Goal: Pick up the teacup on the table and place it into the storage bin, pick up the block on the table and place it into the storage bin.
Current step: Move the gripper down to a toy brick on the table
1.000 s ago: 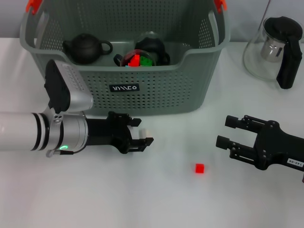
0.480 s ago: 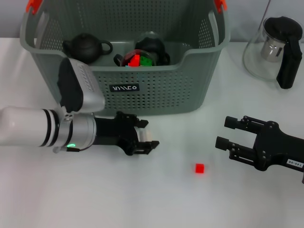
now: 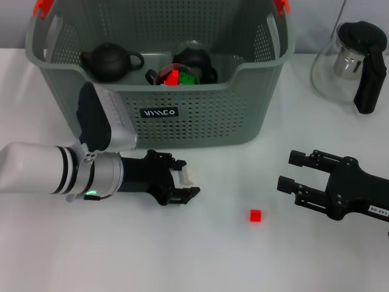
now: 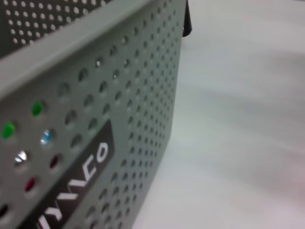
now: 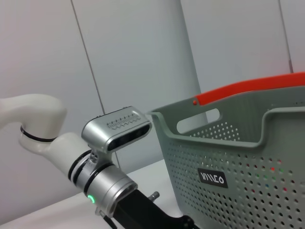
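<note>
L gripper (image 3: 181,184) jaws apart, empty, low at the table | block (image 3: 255,215) at its 4 o'clock, near | storage bin (image 3: 243,115) at 12 | R gripper (image 3: 296,173) apart, parked | I fear a sweep knocking the block away.

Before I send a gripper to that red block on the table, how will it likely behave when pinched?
The red block looks like a rigid cube resting flat on the white table, so it probably won't roll. It is far smaller than the left gripper, so likely very light and apt to skid or pop out if pinched off-centre.
</note>
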Controlling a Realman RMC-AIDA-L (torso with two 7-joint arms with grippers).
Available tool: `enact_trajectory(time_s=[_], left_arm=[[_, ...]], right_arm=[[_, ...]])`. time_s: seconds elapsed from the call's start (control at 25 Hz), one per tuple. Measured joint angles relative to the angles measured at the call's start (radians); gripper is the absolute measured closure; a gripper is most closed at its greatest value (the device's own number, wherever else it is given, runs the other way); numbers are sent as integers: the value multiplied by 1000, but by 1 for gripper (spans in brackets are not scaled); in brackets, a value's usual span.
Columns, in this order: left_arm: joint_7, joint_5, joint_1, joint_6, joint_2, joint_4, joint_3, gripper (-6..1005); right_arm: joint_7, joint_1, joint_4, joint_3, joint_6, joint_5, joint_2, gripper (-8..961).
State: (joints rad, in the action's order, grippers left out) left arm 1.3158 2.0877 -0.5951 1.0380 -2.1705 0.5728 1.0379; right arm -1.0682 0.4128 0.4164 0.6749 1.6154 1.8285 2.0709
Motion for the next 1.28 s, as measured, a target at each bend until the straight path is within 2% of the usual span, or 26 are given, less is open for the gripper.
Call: enact_trajectory(time_s=[0.36, 1.28], left_arm=[[0, 5, 16, 46, -2, 6, -3, 335], [-1, -4, 9, 20, -3, 29, 0, 353]], right_arm=[[-1, -3, 4, -2, 0, 0, 0, 269], [2, -3, 1, -2, -7, 0, 0, 269]])
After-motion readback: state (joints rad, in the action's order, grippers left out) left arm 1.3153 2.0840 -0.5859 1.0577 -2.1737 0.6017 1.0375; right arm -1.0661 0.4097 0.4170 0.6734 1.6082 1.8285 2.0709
